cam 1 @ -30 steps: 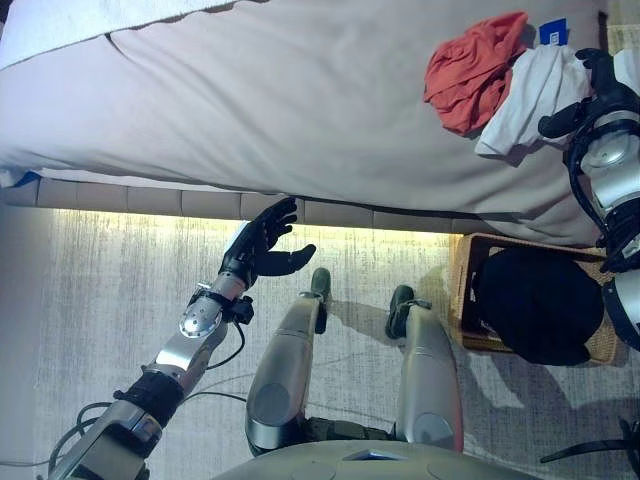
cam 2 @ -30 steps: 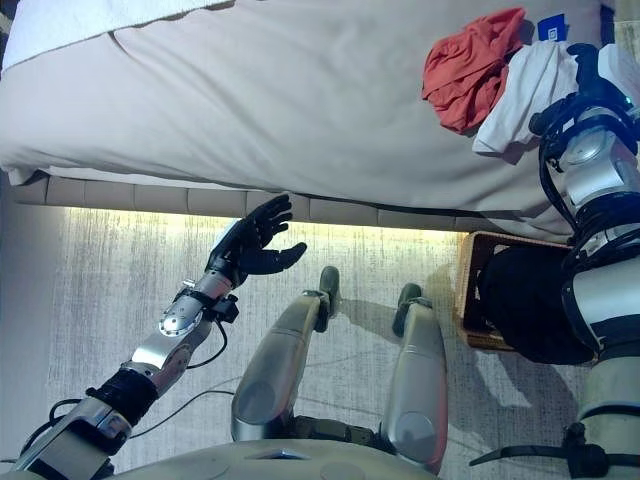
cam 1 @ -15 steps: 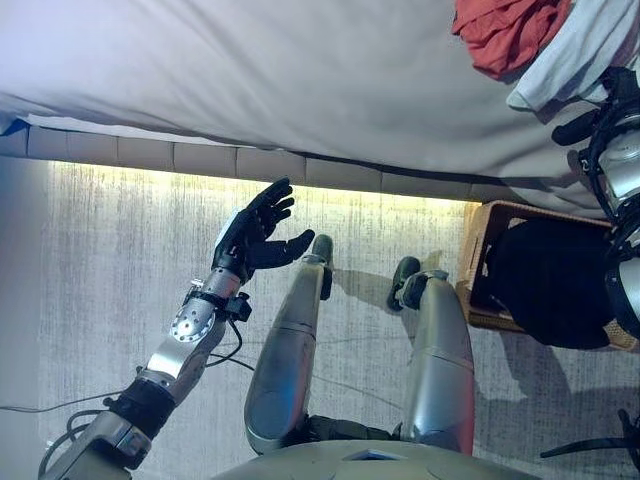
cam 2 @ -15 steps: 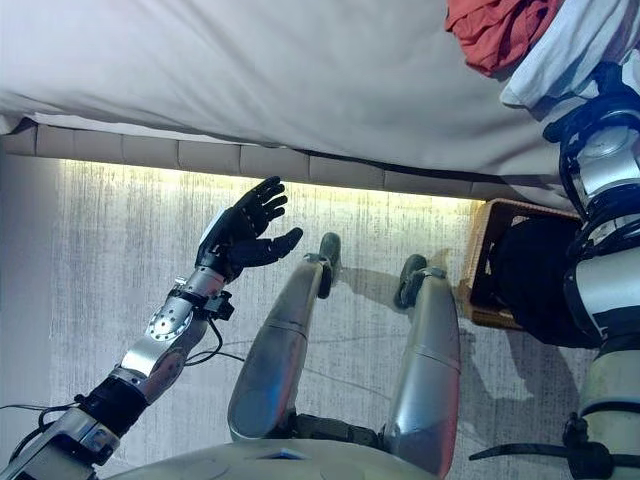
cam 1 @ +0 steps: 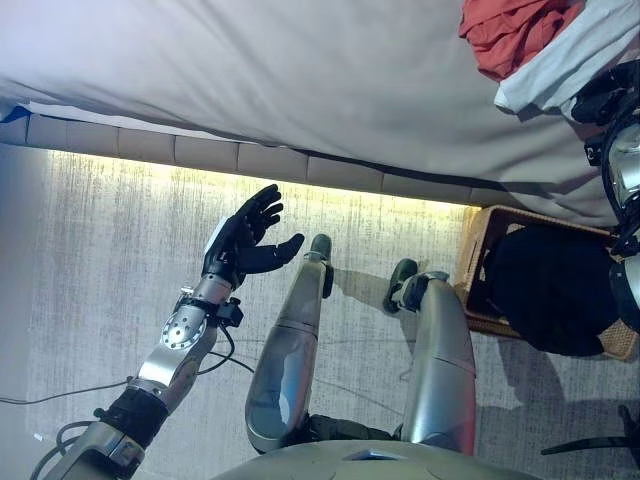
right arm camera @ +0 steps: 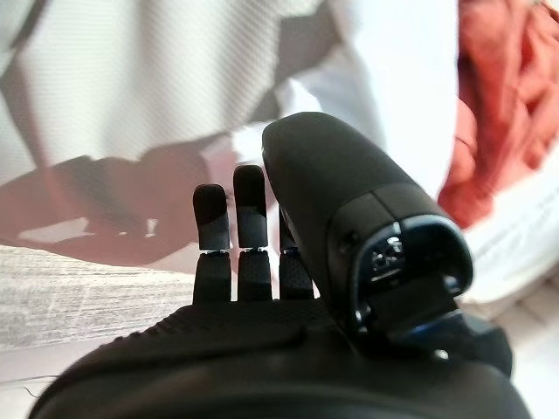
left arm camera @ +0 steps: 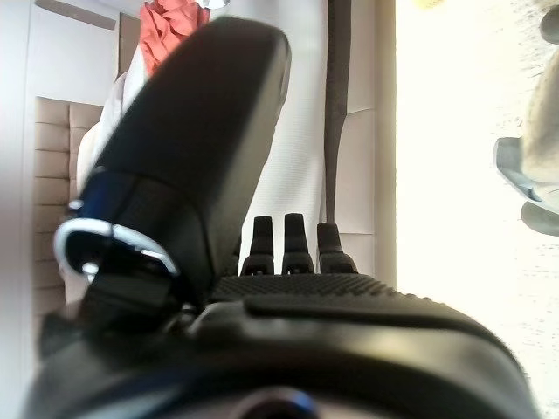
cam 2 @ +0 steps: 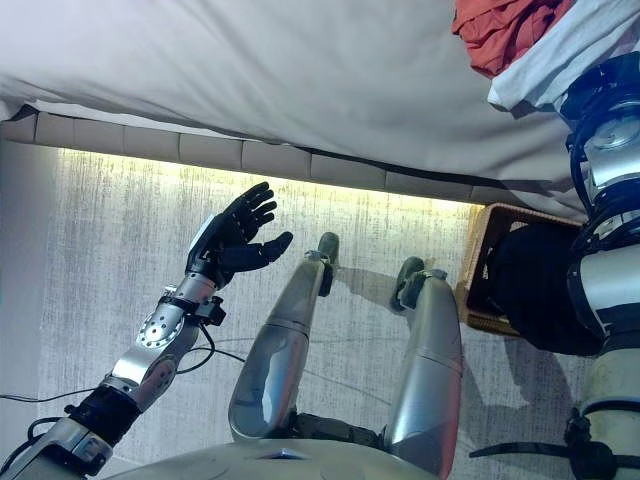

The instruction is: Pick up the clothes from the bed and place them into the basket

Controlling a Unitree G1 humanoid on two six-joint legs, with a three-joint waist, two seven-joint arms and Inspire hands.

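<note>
Clothes: red shirt [cam 1: 515,32] and white shirt [cam 1: 560,70] heaped at the bed's [cam 1: 300,90] right edge, directly above the basket [cam 1: 478,262] on the floor, which I judge a short drop. Right hand [right arm camera: 253,253]: fingers straight, empty, beside the white shirt. Left hand [cam 1: 243,243]: spread wide, idle over the floor.

The bed [cam 1: 300,80] is bare left of the red garment [cam 1: 510,35]; a dark garment [cam 1: 550,290] fills the basket [cam 1: 470,270].
</note>
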